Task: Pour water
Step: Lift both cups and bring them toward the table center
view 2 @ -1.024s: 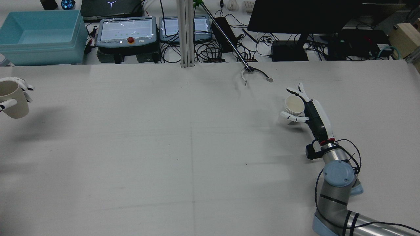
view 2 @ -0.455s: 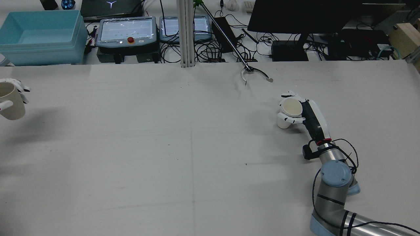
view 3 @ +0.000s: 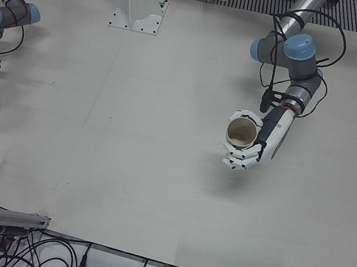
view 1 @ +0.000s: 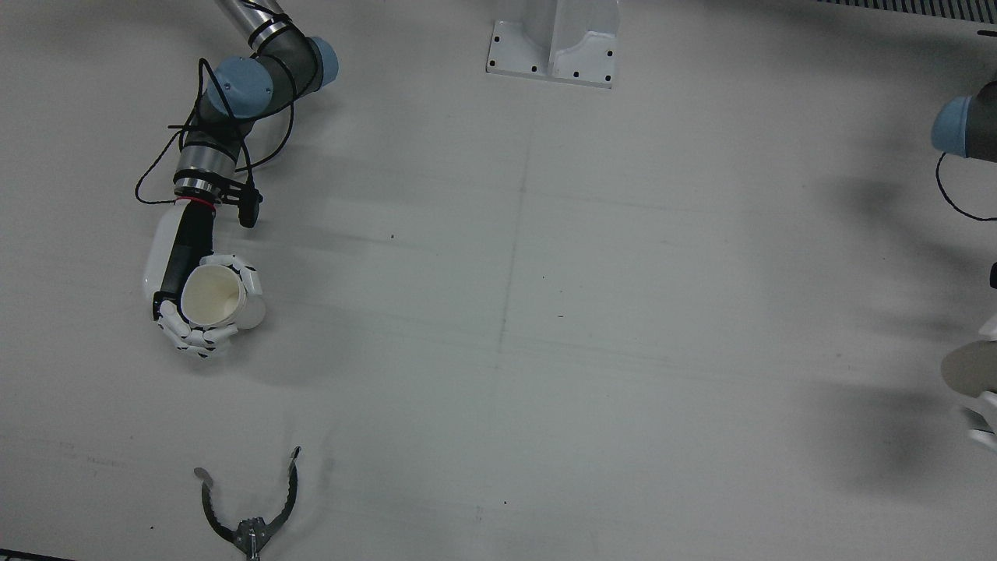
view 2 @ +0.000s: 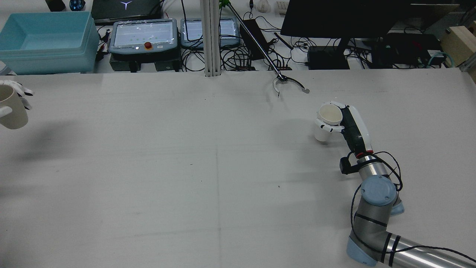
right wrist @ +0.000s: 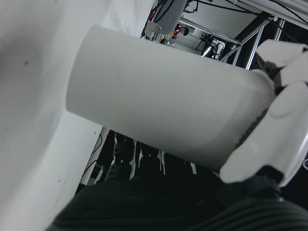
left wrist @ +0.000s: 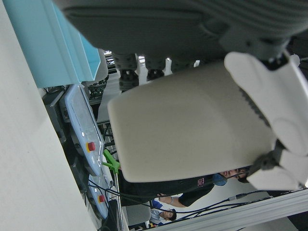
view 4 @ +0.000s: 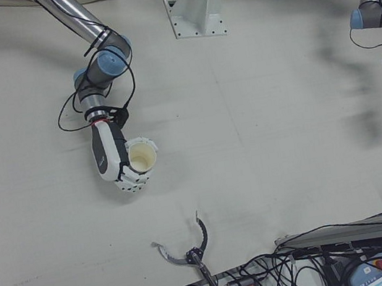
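Note:
My right hand (view 2: 351,126) is shut on a white paper cup (view 2: 328,120), mouth up and slightly tilted, low over the table's right half. It also shows in the front view (view 1: 187,315) with the cup (view 1: 214,296), in the right-front view (view 4: 115,163), and close up in the right hand view (right wrist: 159,115). My left hand (view 3: 254,152) is shut on a beige cup (view 3: 241,133) and holds it upright above the table's left side. That cup sits at the left edge of the rear view (view 2: 13,109) and fills the left hand view (left wrist: 192,130).
A reacher-grabber tool (view 2: 286,83) lies open-jawed at the table's far edge, also in the front view (view 1: 249,506). Behind the table are a blue bin (view 2: 44,41), two teach pendants (view 2: 143,35) and cables. A white pedestal (view 1: 553,39) stands between the arms.
My right hand's fingers have closed around the white cup and the hand has drawn slightly back and up. My left hand with the beige cup has drifted a little left and up.

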{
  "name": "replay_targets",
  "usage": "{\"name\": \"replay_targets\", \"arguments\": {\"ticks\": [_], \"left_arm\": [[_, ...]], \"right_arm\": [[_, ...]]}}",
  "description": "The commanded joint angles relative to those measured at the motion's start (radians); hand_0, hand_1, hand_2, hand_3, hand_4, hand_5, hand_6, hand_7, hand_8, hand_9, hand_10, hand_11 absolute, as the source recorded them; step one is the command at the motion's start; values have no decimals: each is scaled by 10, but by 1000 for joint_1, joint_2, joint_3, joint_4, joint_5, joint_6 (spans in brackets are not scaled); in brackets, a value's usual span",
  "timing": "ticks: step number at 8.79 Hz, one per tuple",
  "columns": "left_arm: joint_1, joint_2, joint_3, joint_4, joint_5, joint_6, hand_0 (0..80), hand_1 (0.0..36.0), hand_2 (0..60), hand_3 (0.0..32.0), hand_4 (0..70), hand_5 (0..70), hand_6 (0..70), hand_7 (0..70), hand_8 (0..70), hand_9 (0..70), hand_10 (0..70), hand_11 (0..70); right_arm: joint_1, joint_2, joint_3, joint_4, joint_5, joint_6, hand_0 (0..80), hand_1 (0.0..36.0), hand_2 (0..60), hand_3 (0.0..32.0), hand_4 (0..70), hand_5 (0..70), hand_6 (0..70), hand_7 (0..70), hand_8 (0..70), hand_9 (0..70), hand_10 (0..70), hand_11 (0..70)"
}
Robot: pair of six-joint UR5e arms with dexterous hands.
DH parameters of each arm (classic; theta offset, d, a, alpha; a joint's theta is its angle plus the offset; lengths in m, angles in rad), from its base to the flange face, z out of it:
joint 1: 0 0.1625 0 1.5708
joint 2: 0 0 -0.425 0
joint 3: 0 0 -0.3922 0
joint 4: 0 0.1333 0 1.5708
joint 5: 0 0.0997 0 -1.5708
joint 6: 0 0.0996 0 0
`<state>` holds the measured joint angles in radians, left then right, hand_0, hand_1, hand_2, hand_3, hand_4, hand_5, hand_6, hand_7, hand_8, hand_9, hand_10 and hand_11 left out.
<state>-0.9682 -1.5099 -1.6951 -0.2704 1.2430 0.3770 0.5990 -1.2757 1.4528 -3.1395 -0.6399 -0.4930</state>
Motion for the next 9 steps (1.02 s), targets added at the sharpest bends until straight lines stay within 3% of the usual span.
{"name": "replay_targets", "arguments": {"ticks": [1, 2, 3, 5, 7, 9], "left_arm": [[14, -12, -136, 72, 32, 23, 349, 239, 600, 0, 457, 517, 256, 594, 233, 384, 297, 430], [31, -48, -158, 91, 67, 60, 365, 244, 600, 0, 467, 525, 261, 602, 235, 386, 294, 426], [40, -162, -163, 164, 137, 72, 370, 245, 600, 0, 470, 521, 260, 602, 233, 384, 292, 423], [63, -333, -164, 268, 208, 120, 374, 247, 600, 0, 469, 518, 258, 598, 232, 382, 290, 422], [133, -430, -163, 344, 210, 132, 370, 244, 600, 0, 466, 515, 255, 592, 231, 380, 290, 421], [204, -475, -161, 359, 210, 172, 357, 245, 600, 0, 465, 512, 254, 588, 231, 378, 290, 421]], "right_arm": [[71, 6, 151, -22, -6, -42, 449, 202, 600, 0, 159, 700, 565, 700, 349, 455, 277, 411], [106, -7, 215, -39, -41, -91, 456, 207, 600, 0, 134, 700, 556, 693, 350, 455, 284, 421], [154, -5, 268, -39, -107, -152, 458, 221, 600, 0, 111, 700, 567, 700, 365, 468, 305, 449], [205, -5, 368, -40, -132, -243, 465, 270, 600, 0, 74, 700, 615, 700, 411, 505, 392, 564], [209, 4, 460, -42, -133, -381, 488, 353, 600, 0, 75, 700, 653, 700, 445, 540, 436, 631], [211, 36, 556, -42, -202, -597, 513, 360, 600, 0, 146, 700, 684, 700, 459, 543, 482, 700]]}}
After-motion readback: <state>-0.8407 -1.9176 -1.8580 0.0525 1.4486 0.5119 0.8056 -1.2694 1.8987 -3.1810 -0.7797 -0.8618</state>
